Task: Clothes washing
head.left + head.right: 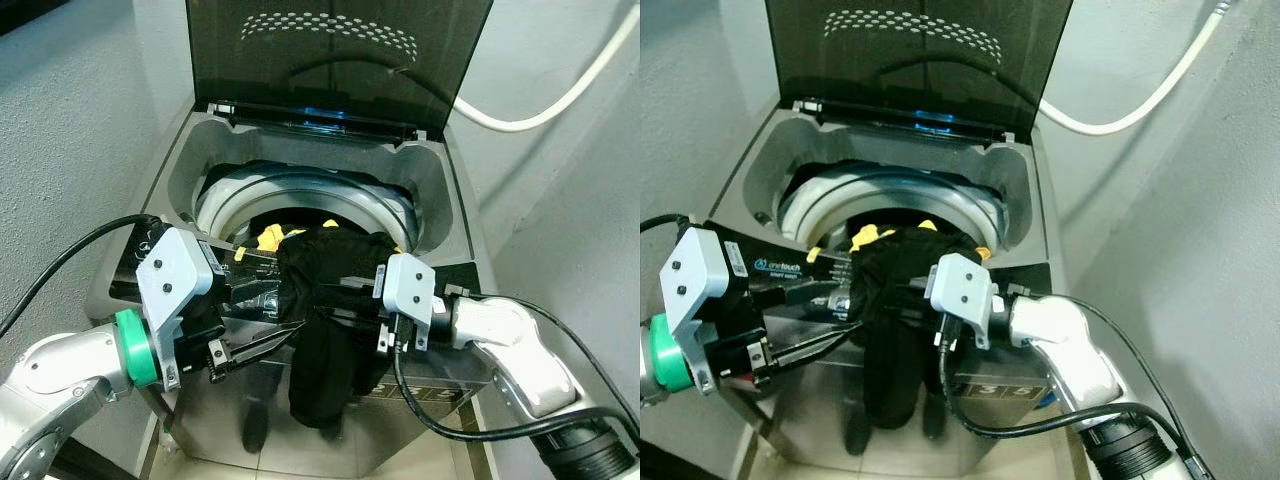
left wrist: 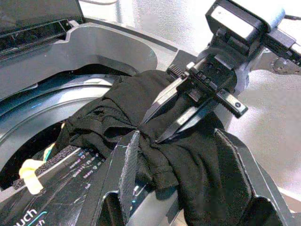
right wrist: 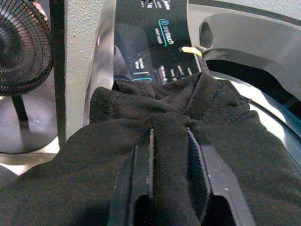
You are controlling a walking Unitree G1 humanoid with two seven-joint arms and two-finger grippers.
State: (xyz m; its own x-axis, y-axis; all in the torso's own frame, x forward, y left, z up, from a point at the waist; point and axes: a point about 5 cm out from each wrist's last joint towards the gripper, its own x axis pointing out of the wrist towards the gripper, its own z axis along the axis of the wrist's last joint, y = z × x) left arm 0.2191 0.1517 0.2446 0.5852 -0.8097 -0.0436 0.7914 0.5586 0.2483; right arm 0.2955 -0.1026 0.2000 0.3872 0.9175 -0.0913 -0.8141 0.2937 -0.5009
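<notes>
A black garment (image 1: pixel 325 320) is draping over the front edge of the open top-load washing machine (image 1: pixel 190 150) — half in the drum, half hanging down. The right hand (image 3: pixel 169 155) is pinching a fold of it; the left hand (image 2: pixel 181 155) is lying spread around the cloth, seemingly ungripped. Something yellow (image 1: pixel 268 238) is showing in the drum.

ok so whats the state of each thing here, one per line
lid: open, raised upright
black garment: draped over the washer's front edge, part hanging outside
yellow item: inside the drum
right end effector: shut on black garment
left end effector: open around black garment
</notes>
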